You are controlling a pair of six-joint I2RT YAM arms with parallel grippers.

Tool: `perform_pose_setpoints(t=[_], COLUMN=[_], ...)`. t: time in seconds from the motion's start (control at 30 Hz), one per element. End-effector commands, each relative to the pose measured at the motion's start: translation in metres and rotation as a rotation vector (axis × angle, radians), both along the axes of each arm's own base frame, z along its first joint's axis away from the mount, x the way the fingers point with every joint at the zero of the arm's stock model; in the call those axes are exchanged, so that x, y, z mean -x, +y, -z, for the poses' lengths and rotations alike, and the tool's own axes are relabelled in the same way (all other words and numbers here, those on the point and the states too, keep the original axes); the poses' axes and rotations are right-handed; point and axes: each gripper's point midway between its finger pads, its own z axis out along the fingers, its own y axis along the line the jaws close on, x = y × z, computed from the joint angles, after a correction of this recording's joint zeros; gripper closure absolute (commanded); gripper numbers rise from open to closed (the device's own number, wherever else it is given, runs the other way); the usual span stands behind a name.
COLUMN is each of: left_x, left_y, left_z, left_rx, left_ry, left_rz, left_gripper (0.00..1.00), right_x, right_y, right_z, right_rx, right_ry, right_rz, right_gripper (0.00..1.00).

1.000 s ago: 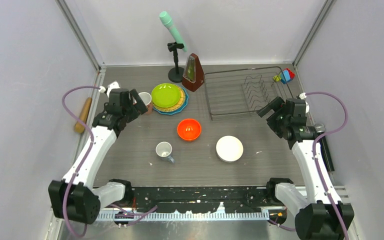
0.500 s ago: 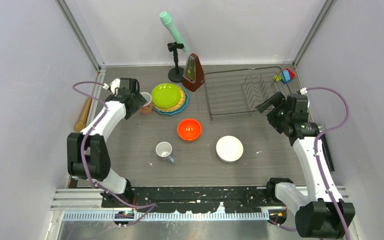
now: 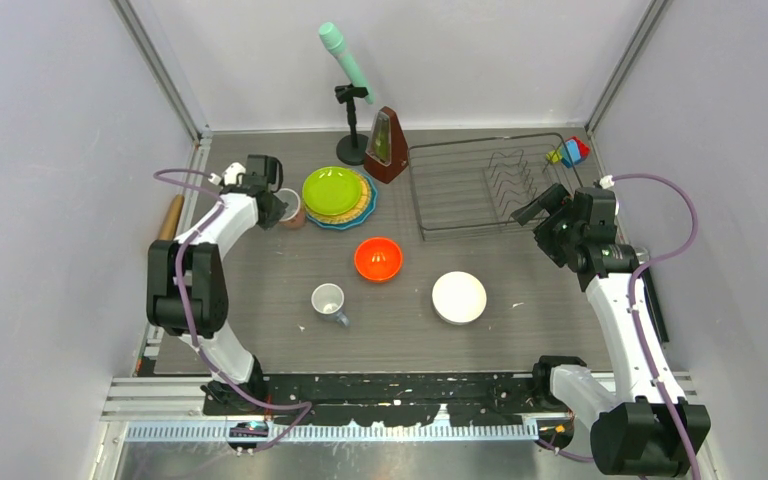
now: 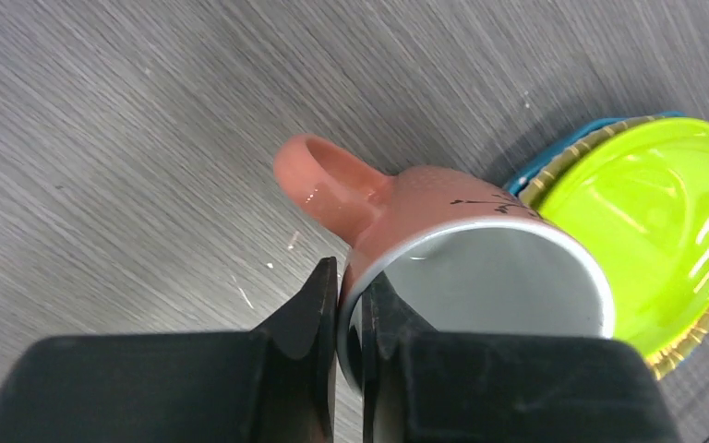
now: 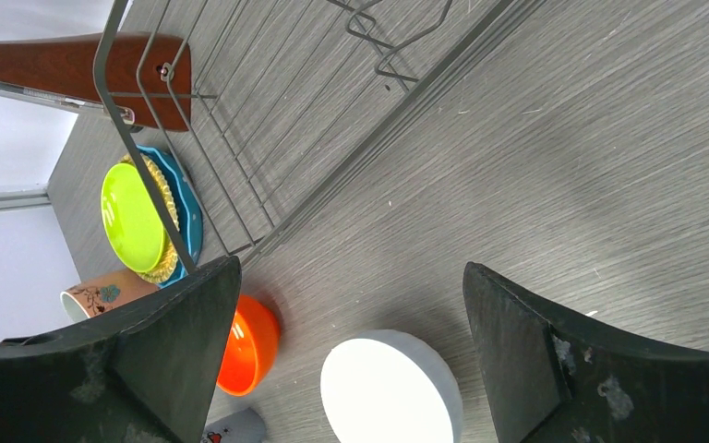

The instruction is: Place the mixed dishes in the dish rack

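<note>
My left gripper (image 3: 278, 205) (image 4: 349, 295) is shut on the rim of the pink mug (image 3: 291, 208) (image 4: 425, 212), one finger inside and one outside; the mug stands on the table with its handle pointing away. Beside it lies a stack with the lime-green plate (image 3: 332, 190) (image 4: 665, 203) on top, then the yellow-rimmed plate (image 3: 364, 204), then the blue plate (image 3: 348, 224). The orange bowl (image 3: 378, 258) (image 5: 251, 343), white bowl (image 3: 459, 297) (image 5: 390, 392) and small white cup (image 3: 328, 300) sit mid-table. The dish rack (image 3: 455, 195) (image 5: 240, 111) holds nothing. My right gripper (image 3: 538, 208) (image 5: 351, 268) hangs open at the rack's front right corner.
A brown metronome (image 3: 387, 145) stands at the rack's left end. A mint microphone on a black stand (image 3: 345, 60) is behind it. A wooden rolling pin (image 3: 168, 225) lies along the left wall. A small coloured toy (image 3: 570, 152) sits behind the rack's right corner.
My left gripper has reached forward to the pink mug and shut on its rim. The right arm shifted slightly, its jaws still wide.
</note>
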Motion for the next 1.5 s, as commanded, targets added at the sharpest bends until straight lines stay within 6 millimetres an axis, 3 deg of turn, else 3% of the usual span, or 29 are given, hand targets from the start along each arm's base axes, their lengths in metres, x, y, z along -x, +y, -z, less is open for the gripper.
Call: perform_pose_setpoints(t=[0.0,0.13,0.23,0.33,0.47,0.6,0.77,0.87,1.07,1.23,1.33,1.47], left_x=[-0.006,0.010,0.015,0.015,0.011,0.007,0.005,0.001,-0.024,-0.055,-0.072,-0.097], left_y=[0.034,0.075,0.089,0.089,0.084,0.085,0.080,0.069,0.025,-0.008,-0.041,-0.058], left_z=[-0.021,-0.027,-0.036,-0.035,-0.034,-0.039,-0.051,-0.064,-0.105,-0.135,-0.136,-0.118], left_rx=[-0.057,-0.094,-0.165,-0.166,-0.142,-0.150,-0.129,-0.093,-0.126,-0.148,-0.072,-0.010], left_ry=[-0.036,0.010,0.007,0.008,0.024,0.028,-0.005,-0.057,-0.224,-0.362,-0.412,-0.370], left_rz=[-0.100,-0.197,-0.215,-0.211,-0.186,-0.175,-0.154,-0.102,0.179,0.472,0.657,0.758], left_gripper=[1.00,1.00,0.99,0.85,0.74,0.44,0.35,0.32,0.27,0.23,0.23,0.24], right_x=[-0.010,-0.009,-0.009,-0.009,-0.011,-0.014,-0.015,-0.015,-0.017,-0.021,-0.023,-0.025], right_y=[0.001,0.000,0.000,0.001,0.002,0.004,0.006,0.008,0.015,0.029,0.036,0.042], right_z=[-0.023,-0.020,-0.017,-0.015,-0.018,-0.022,-0.024,-0.025,-0.029,-0.037,-0.043,-0.049], right_rx=[-0.002,0.000,0.000,-0.003,-0.005,-0.006,-0.008,-0.007,-0.020,-0.064,-0.081,-0.088], right_ry=[-0.060,-0.049,-0.044,-0.040,-0.042,-0.045,-0.042,-0.042,-0.057,-0.093,-0.113,-0.124], right_rz=[-0.001,0.006,0.007,0.005,-0.001,-0.007,-0.017,-0.027,-0.073,-0.133,-0.168,-0.202], right_gripper=[0.04,0.04,0.04,0.04,0.04,0.03,0.03,0.02,0.03,0.03,0.03,0.03])
